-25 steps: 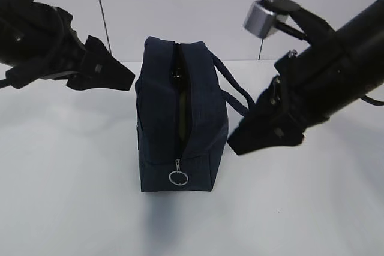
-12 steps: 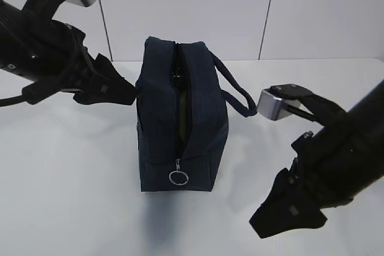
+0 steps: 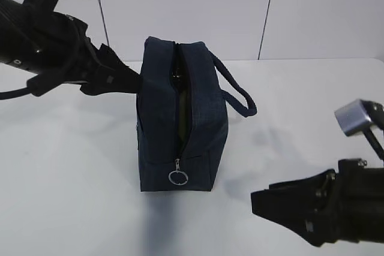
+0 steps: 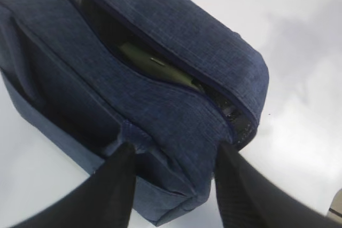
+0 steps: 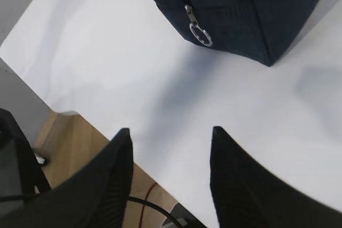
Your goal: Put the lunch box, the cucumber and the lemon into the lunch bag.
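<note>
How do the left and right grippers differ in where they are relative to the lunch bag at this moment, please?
The left gripper sits against the lunch bag at its left side, fingertips straddling the fabric; the right gripper hangs clear of it near the table's front edge. The left is high, the right low. Both are empty, jaws apart.

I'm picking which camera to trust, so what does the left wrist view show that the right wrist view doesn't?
Only the left wrist view looks into the open top of the lunch bag, where something olive-green lies inside, with the open left gripper at the bag's side. Only the right wrist view shows the silver ring pull, the table edge, the floor below, and the empty right gripper over bare table. Both show the navy bag on the white table.
</note>
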{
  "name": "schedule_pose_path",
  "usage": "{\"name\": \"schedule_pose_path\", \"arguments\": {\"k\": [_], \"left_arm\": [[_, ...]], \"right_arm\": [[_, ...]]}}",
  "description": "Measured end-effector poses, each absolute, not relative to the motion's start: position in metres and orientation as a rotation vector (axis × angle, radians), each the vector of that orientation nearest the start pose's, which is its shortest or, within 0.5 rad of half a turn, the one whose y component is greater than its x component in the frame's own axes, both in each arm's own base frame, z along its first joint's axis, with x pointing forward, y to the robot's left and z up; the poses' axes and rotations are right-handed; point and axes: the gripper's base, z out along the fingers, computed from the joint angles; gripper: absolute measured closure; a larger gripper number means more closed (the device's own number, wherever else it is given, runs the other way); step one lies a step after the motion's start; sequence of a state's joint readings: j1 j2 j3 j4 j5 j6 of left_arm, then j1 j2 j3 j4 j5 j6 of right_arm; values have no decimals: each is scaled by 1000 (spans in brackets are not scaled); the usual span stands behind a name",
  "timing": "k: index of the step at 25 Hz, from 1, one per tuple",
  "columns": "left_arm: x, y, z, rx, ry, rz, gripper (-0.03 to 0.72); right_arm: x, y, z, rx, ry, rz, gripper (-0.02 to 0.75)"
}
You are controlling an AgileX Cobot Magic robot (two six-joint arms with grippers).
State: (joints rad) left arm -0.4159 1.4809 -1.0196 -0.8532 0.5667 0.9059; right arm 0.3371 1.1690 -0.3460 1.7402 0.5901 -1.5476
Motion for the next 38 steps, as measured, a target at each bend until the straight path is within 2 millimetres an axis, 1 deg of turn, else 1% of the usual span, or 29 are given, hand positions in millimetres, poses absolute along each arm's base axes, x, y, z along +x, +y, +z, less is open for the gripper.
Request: {"name": "schedule_pose_path", "arguments": {"k": [2,6,9,14,17,19,24,28,31,34,37,38], "left_arm": [[271,-161,276,838,2174,-641,333],[268,-160,265,860,2172,-636,333],[265,-159,258,838,2191,-646,333],[255,-158,239,765,2197,-730,333],[254,-159,235,738,2153,-762,333],[257,-161,233,726,2128,-776,337],[265,-165,211,722,2178,-793,338],[267,-166,202,721,2207,-800,350],[267,-167,203,703,2206,-814,409],[268,-168,205,645,2204,-853,519],[269,-168,206,596,2203,-876,651],[270,-168,206,590,2202,-879,673]], "right_arm": [[155,107,193,-478,2203,926,371],[154,107,190,-580,2167,891,372],[155,108,187,-662,2144,857,372],[161,112,175,-768,2154,840,372],[171,119,169,-807,2158,895,372],[178,126,165,-819,2160,972,372],[191,143,150,-839,2144,1228,372],[197,147,135,-845,2172,1274,372],[198,148,130,-923,2127,1242,372],[198,148,130,-1027,2047,1190,372],[198,148,130,-1134,1954,1127,372],[199,148,130,-1166,1923,1106,372]]}}
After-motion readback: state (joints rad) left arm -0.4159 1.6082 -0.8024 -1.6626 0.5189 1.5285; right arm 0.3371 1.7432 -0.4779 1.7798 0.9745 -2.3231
